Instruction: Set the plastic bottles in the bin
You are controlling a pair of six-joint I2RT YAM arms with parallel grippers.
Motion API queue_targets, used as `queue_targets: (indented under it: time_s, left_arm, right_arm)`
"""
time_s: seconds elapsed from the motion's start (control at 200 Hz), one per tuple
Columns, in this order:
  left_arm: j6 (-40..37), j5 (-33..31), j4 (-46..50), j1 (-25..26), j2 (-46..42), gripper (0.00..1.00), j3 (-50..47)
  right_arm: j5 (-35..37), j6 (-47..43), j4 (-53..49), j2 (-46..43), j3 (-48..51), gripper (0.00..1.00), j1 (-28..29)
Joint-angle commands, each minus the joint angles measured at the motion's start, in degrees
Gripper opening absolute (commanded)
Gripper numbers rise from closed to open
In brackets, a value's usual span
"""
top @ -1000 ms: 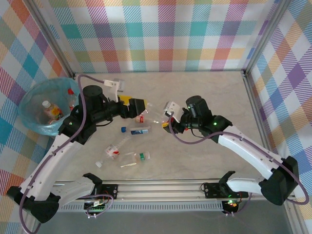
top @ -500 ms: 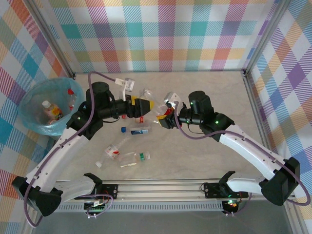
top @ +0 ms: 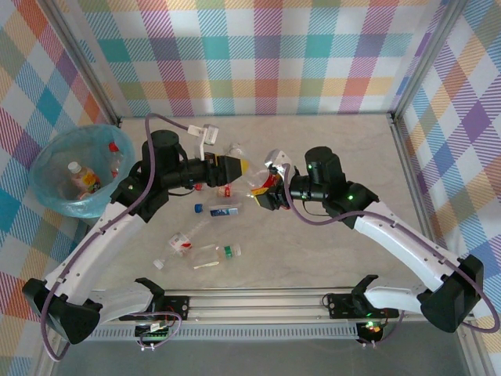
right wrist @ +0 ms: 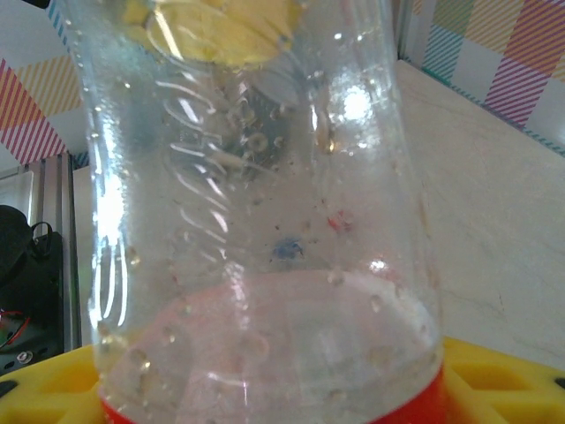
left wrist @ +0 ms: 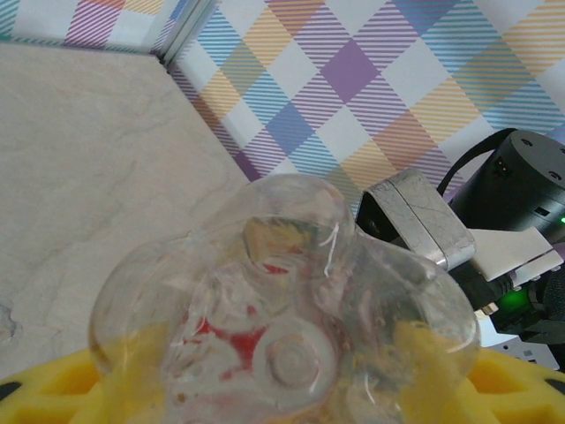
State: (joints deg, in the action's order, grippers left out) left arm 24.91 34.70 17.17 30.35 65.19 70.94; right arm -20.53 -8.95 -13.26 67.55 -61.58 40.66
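A clear plastic bottle point(top: 251, 181) with a red label hangs above the table's middle, between both grippers. My left gripper point(top: 240, 167) has its yellow fingers point(left wrist: 53, 393) against both sides of the bottle's base point(left wrist: 282, 344). My right gripper point(top: 264, 193) holds the red-label end of the same bottle point(right wrist: 256, 221), its yellow pads point(right wrist: 503, 375) on either side. The bin point(top: 48, 166), lined in teal-blue, stands at the far left with some bottles point(top: 79, 177) inside. Loose bottles lie on the table: one with a blue cap point(top: 221, 210), one with a red label point(top: 182, 242), one with a green cap point(top: 220, 252).
A small red-capped bottle lies under the left gripper. Plaid walls close the table on three sides. The rail with the arm bases point(top: 258, 301) runs along the near edge.
My left gripper moved right to the bottle and closed round its base. The right gripper swung left and lifted the bottle toward it, then stayed nearly still.
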Motion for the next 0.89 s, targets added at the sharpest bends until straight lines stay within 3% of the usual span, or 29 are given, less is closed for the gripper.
queue_targets:
  time_s: [0.0, 0.235, 0.47, 0.66, 0.77, 0.89]
  left_arm:
    - [0.7, -1.7, -1.7, 0.6, -0.3, 0.54, 2.1]
    - [1.0, -13.3, 4.5, 0.6, -2.7, 0.52, 4.7]
    - [-2.8, -30.5, 14.3, -0.2, -4.0, 0.49, 11.2]
    - [-10.3, -44.4, 24.4, -3.2, -2.9, 0.48, 23.4]
    - [-14.5, -53.1, 28.7, -7.1, -1.5, 0.48, 30.1]
    - [-16.1, -54.7, 29.7, -15.6, 0.5, 0.48, 34.4]
  right_arm:
    - [-3.2, -0.3, 0.9, -2.3, 0.5, 0.65, 0.3]
    - [-1.3, 2.4, 2.4, -3.5, -0.1, 0.91, 0.3]
    - [-4.7, 6.3, 2.6, -0.8, -6.4, 0.95, 0.7]
    - [-4.9, 7.2, 3.4, 5.2, -15.0, 0.94, 4.8]
    - [-5.4, 5.3, 1.5, 11.4, -23.0, 0.93, 10.4]
    - [-6.5, 3.9, 1.4, 18.1, -30.3, 0.92, 16.2]
